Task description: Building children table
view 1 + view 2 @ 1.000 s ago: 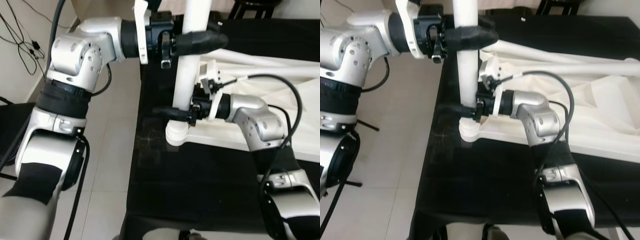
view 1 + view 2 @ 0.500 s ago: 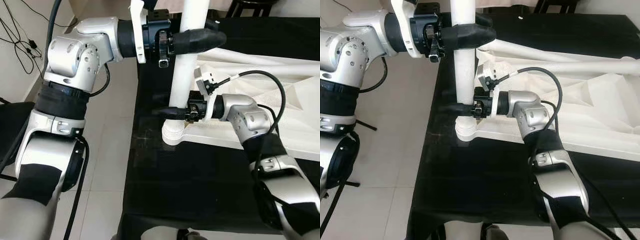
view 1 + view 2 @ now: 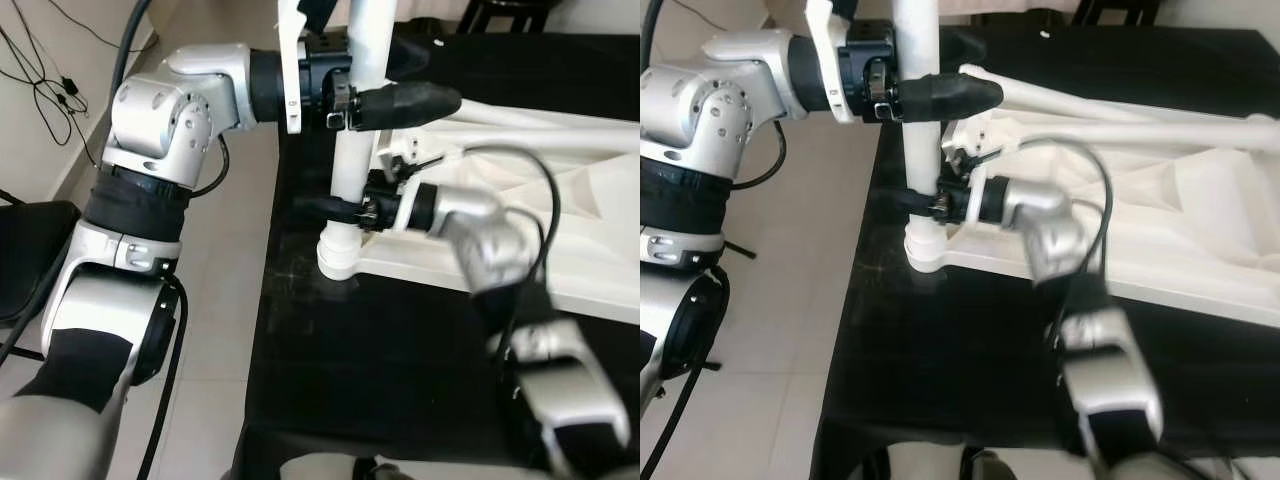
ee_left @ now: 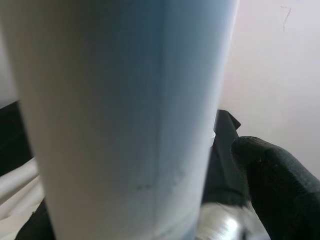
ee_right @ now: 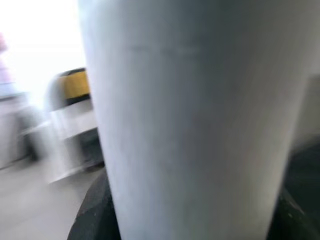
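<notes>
Since the earlier frame the white leg [image 3: 352, 130] shifts left, upright at upper centre over the tabletop corner [image 3: 338, 262]; left end effector [image 3: 395, 100] stands open around it high up, right end effector [image 3: 335, 208] pinches it low.

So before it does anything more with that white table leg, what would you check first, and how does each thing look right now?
1. Left gripper closed around the upper white leg: not ok, there is a gap between finger and leg.
2. Right gripper closed around the leg near its foot: ok.
3. Leg standing roughly upright: ok, slightly tilted.
4. Leg's foot seated in the corner socket of the white tabletop: cannot tell.
5. Tabletop lying flat on the black cloth: ok.
6. Right arm steady: not ok, it is blurred with motion.
</notes>
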Robot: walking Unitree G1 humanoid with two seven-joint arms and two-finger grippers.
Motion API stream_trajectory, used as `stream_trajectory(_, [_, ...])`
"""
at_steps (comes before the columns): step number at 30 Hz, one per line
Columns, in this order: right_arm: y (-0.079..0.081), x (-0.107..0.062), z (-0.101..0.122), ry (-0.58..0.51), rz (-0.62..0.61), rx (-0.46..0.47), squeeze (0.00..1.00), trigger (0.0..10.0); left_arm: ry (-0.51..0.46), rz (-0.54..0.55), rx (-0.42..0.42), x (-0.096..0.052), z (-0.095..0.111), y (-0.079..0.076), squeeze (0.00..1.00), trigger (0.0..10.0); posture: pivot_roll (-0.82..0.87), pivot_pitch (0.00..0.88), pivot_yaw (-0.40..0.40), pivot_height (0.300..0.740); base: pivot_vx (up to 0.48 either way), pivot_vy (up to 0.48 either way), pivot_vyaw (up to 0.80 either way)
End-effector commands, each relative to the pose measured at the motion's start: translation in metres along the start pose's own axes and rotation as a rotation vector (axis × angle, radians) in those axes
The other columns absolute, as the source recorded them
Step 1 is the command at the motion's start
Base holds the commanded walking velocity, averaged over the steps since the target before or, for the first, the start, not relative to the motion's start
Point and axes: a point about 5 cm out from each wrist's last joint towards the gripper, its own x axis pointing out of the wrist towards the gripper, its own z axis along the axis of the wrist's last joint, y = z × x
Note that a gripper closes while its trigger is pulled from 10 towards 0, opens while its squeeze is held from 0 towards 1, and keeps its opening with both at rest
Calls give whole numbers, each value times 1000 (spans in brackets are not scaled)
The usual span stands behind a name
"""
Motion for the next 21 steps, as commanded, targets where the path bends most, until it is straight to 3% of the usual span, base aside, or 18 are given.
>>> stream_trajectory(1, [7,-14,-23,120,-190,1,0,0,16,-80,-7,11,-3,-9,0,10000,81,248,-16,740,0,0,0])
stream_trajectory(3, [7,-14,-23,120,-190,1,0,0,16,-80,-7,11,-3,-9,0,10000,81,248,-16,740,0,0,0])
stream_trajectory(4, [30,-30,-35,163,-277,14,0,0,20,-77,-17,9,-5,-8,0,10000,73,267,6,740,0,0,0])
stream_trajectory(5, [30,-30,-35,163,-277,14,0,0,20,-77,-17,9,-5,-8,0,10000,73,267,6,740,0,0,0])
stream_trajectory(7, [51,-34,-43,180,-259,8,0,0,27,-85,-18,10,-8,-9,0,10000,64,252,15,740,0,0,0])
stream_trajectory(11, [37,-25,-44,179,-294,24,0,0,21,-81,-4,11,-6,-8,0,10000,58,237,6,740,0,0,0])
stream_trajectory(18, [42,-28,-36,188,-364,13,0,0,28,-74,-4,10,-6,-9,0,10000,55,228,7,740,0,0,0])
stream_trajectory(19, [43,-28,-34,186,-366,11,0,0,32,-83,-9,9,-6,-10,0,0,53,226,7,740,0,0,0])
stream_trajectory(21, [44,-28,-30,177,-362,-4,0,0,40,-104,-15,10,-8,-13,0,0,47,219,10,740,0,0,0])
